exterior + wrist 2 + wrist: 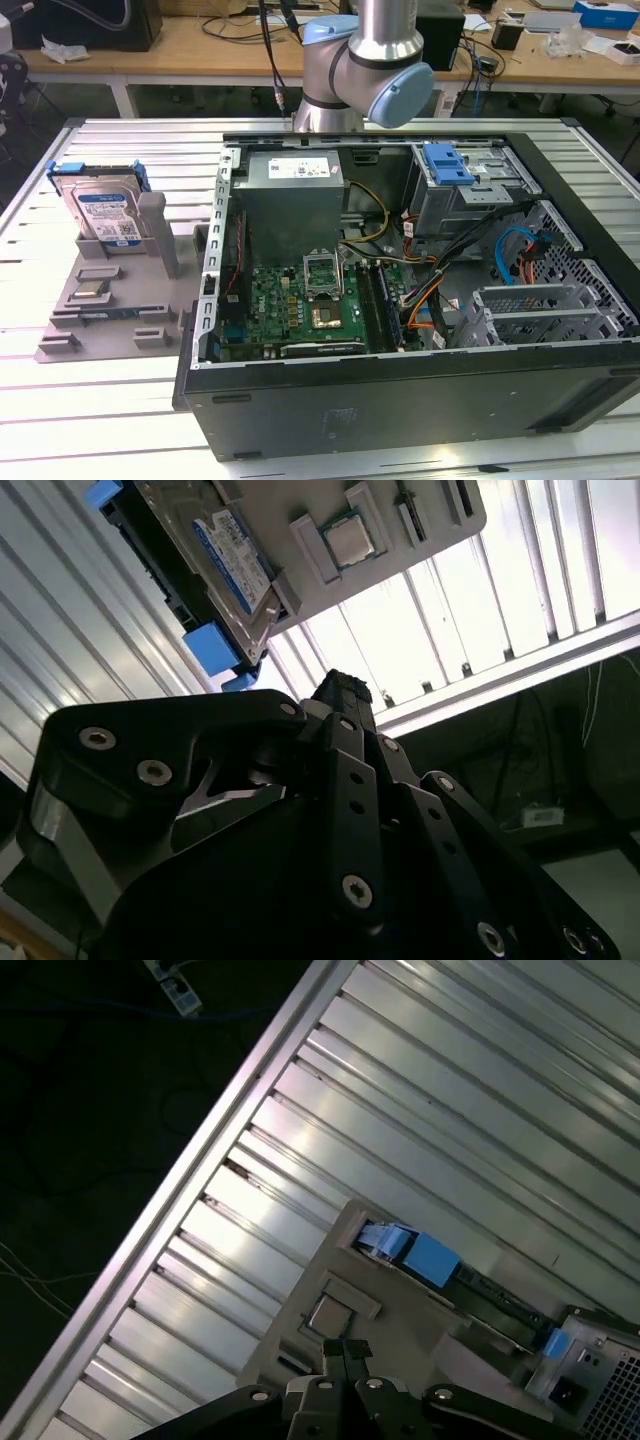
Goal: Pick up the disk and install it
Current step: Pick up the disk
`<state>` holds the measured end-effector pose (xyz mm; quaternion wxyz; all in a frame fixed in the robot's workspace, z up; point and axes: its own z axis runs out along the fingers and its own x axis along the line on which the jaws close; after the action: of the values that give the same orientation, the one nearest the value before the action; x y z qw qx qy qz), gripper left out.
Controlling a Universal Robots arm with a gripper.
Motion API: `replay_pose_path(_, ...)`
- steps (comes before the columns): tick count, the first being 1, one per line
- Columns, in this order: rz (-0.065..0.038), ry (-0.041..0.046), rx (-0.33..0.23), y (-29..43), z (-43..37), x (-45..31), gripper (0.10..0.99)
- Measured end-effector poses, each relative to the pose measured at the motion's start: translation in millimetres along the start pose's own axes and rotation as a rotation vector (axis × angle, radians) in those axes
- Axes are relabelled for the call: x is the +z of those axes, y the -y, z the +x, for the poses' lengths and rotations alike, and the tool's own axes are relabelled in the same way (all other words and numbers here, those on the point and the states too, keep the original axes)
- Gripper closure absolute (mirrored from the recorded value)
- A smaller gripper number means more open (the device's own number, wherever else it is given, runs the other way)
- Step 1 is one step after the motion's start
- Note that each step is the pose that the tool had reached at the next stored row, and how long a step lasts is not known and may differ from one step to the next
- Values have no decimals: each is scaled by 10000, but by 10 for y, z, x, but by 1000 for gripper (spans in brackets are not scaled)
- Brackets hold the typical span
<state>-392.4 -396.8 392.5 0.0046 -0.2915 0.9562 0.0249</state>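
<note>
The disk (105, 215) stands upright in a grey fixture (110, 310) at the exterior view's left, beside the open computer case (330, 400). It is silver with a blue-and-white label and a blue bracket. In the second wrist view the disk (225, 550) lies well beyond my gripper (340, 690). The first wrist view shows the disk (430, 1258) edge-on, past the gripper (348, 1348). The black fingers meet at their tips with nothing between them, high above the fixture.
A processor chip (350, 540) sits in a pocket of the fixture. Inside the case are a grey power-supply box (295, 180), a motherboard (300, 300) and a drive cage with a blue latch plate (447, 165). The slatted metal table (60, 400) ends near a dark floor (90, 1110).
</note>
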Motion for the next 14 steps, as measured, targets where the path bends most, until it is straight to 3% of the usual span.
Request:
replay_pose_path(7,-28,-54,-1183,0,0,0,980)
replay_pose_path(14,-46,-89,-1966,0,0,0,980)
